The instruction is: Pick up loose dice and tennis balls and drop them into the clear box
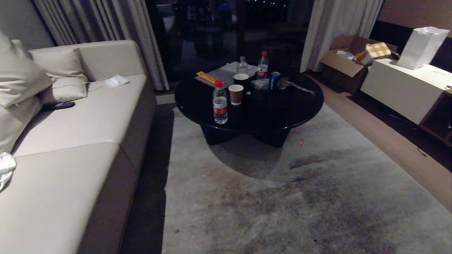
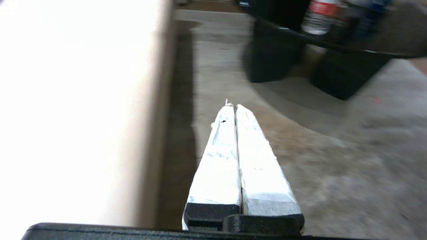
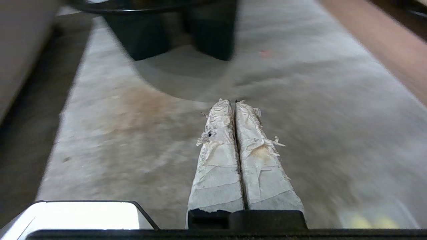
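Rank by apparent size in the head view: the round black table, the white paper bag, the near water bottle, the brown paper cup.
1. Round black table
2. White paper bag
3. Near water bottle
4. Brown paper cup

The bag stands farther from the camera than the bottle, so their true sizes may differ more than they look.

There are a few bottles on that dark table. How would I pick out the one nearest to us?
Start at the round black coffee table on the grey rug, right of the beige sofa. On its near left edge stands a clear water bottle, beside a brown paper cup. It has a red cap and red label like the far bottle, but stands alone at the front.
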Tool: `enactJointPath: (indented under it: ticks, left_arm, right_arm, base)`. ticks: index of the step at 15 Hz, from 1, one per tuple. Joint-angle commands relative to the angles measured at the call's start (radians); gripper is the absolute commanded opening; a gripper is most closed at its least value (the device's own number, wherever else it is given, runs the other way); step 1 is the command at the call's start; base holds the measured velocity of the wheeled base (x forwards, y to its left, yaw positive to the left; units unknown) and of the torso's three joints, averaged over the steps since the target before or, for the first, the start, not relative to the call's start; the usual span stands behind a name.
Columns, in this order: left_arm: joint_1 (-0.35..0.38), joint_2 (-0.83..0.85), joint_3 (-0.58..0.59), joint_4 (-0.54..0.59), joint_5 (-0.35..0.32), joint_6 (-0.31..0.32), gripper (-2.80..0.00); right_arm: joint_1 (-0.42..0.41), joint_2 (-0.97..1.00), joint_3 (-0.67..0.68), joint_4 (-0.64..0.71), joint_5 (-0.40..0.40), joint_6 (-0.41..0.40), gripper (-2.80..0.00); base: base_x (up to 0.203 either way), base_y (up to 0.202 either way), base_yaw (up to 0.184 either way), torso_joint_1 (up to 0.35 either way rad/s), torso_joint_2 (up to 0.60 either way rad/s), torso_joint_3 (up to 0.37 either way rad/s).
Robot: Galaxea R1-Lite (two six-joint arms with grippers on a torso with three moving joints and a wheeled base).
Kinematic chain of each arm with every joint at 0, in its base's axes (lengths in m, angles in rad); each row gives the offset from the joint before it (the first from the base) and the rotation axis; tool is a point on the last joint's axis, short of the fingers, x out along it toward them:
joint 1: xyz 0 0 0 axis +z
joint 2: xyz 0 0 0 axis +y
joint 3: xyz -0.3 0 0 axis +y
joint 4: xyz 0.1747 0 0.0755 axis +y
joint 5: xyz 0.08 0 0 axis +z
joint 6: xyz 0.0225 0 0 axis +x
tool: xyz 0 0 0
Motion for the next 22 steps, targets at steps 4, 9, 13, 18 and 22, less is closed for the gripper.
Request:
enactJointPath:
  ticks: [4,9,13,18,22]
  left_arm:
    - [0.001,0.002,0.002,-0.002,0.001,-0.001,-2.8]
    - [0.0,0.002,0.002,-0.002,0.001,-0.003,-2.8]
    - [-0.001,0.002,0.002,-0.002,0.001,-0.003,-2.8]
    - [-0.001,0.002,0.002,-0.002,0.001,-0.003,-2.8]
    - [-0.001,0.002,0.002,0.0,-0.001,0.0,-2.8]
  right_arm:
    - [-0.001,0.002,0.0,-0.001,0.0,0.001,-2.8]
    - [0.0,0.002,0.0,-0.001,0.0,0.002,-2.8]
    - [-0.001,0.002,0.0,0.0,0.0,0.002,-2.8]
    - [0.0,0.002,0.0,0.001,0.0,0.002,-2.8]
    - [0.0,0.002,0.0,-0.001,0.0,0.001,-2.8]
  base:
    - [0.0,-0.005,0.141,0.001,0.0,0.003]
    - [0.0,0.0,0.011,0.0,0.0,0.001]
    - [-0.17,-0.001,-0.002,0.005,0.0,0.001]
    - [-0.182,0.0,-0.002,0.001,0.0,0.001]
    - [-0.182,0.0,0.001,0.0,0.0,0.004]
